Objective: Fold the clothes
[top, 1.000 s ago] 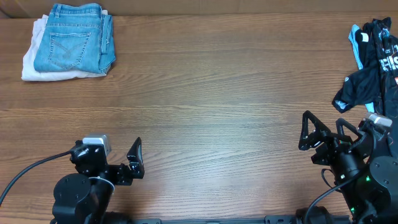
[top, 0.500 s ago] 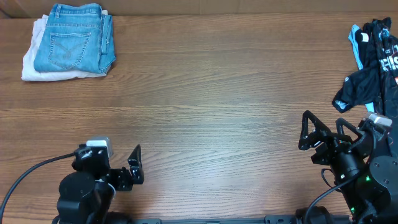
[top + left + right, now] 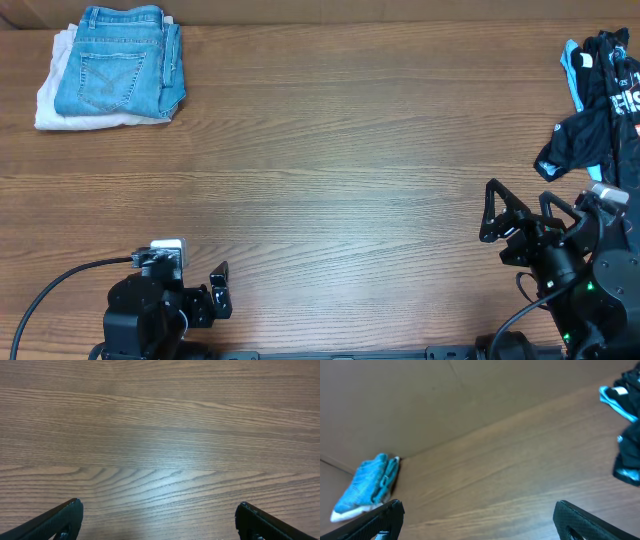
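The light-blue denim jeans [image 3: 120, 62] lie folded in a compact stack at the far left corner of the wooden table, back pocket up. They also show small at the left in the right wrist view [image 3: 367, 485]. My left gripper [image 3: 218, 288] is open and empty near the front left edge, far from the jeans. In the left wrist view the left gripper [image 3: 157, 507] has only bare wood between its fingers. My right gripper [image 3: 518, 203] is open and empty at the front right, and its wrist view [image 3: 478, 507] looks across the table.
A white cloth [image 3: 52, 100] lies under the jeans. A crumpled black and light-blue garment [image 3: 598, 95] lies at the far right edge, also in the right wrist view [image 3: 626, 430]. A brown wall [image 3: 420, 400] stands behind the table.
My left arm has drawn back toward the front edge, its gripper lower in the overhead view. The right arm and the clothes have not moved.
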